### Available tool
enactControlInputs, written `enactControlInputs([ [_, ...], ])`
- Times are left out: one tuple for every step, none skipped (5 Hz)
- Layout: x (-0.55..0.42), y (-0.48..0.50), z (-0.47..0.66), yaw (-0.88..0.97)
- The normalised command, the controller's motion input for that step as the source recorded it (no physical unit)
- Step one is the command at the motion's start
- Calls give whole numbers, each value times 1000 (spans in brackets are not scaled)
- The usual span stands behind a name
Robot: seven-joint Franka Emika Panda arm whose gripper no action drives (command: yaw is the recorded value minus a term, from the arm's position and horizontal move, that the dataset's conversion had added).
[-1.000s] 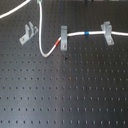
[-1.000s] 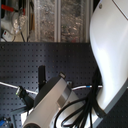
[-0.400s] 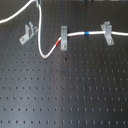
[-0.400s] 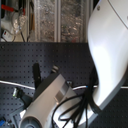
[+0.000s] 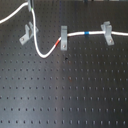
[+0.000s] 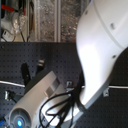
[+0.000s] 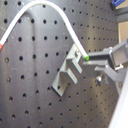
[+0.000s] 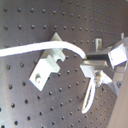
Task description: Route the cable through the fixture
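Black perforated tabletop (image 5: 70,95) fills the first exterior view, and its whole near half is bare, open room. Three grey clips stand in a row toward the far edge. One cable (image 5: 37,47), white, with one red band (image 5: 57,46) and one blue band (image 5: 86,34). From the first exterior view's left: the fixture (image 5: 28,33), set diagonal; a middle clip (image 5: 63,37); a right clip (image 5: 107,32). Cable comes in from that left edge, drops just beside the fixture, dips in a loop toward the near side, then climbs to the middle clip, red band touching it. It runs on past the blue band to the right clip.

In the first wrist view the cable (image 7: 50,12) arcs down to the gripper (image 7: 88,58) right at the fixture (image 7: 68,75); jaws narrow, pinching the cable. Second wrist view shows the cable (image 8: 35,49) lying across the fixture's (image 8: 48,65) top. Second exterior view is mostly blocked by the white arm (image 6: 100,45).
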Motion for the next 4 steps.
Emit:
enactControlInputs([
  [-226,292,419,-568],
  [-326,243,245,-474],
  [-341,163,247,-454],
  [-75,52,108,-151],
])
